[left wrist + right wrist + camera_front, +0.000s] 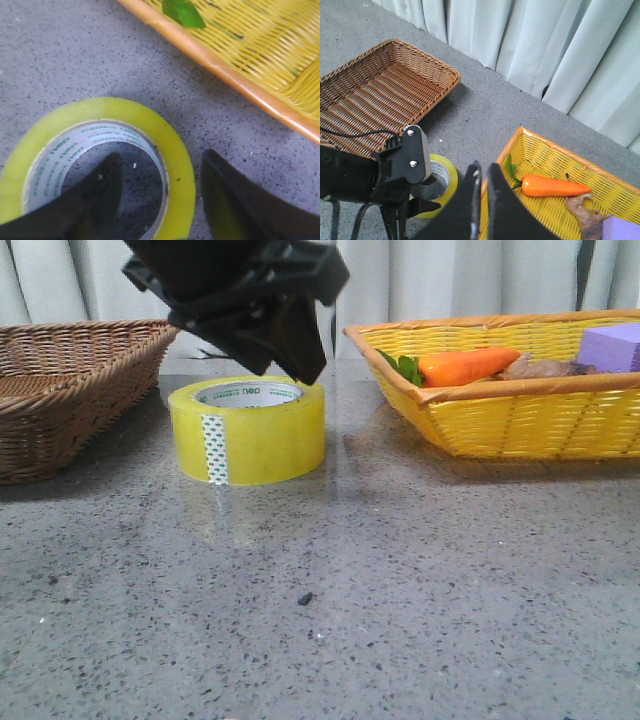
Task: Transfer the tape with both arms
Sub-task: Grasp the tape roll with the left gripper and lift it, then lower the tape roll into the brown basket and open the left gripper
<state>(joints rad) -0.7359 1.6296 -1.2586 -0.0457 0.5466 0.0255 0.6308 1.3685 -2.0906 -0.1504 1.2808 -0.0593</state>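
Yellow tape (pixel 249 430) partly hidden behind left end effector (pixel 290 355).

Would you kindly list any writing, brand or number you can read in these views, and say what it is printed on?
"deli": green print on the white inner core of the tape, front view.
The smaller green line beside it, and the core's print in the left wrist view, are too blurred to read.
Nothing else bears text.

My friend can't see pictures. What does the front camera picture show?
A yellow roll of packing tape stands on a grey speckled table, with the left arm's black pincer reaching down over its rim. A brown basket sits left; a yellow basket holding a carrot sits right.
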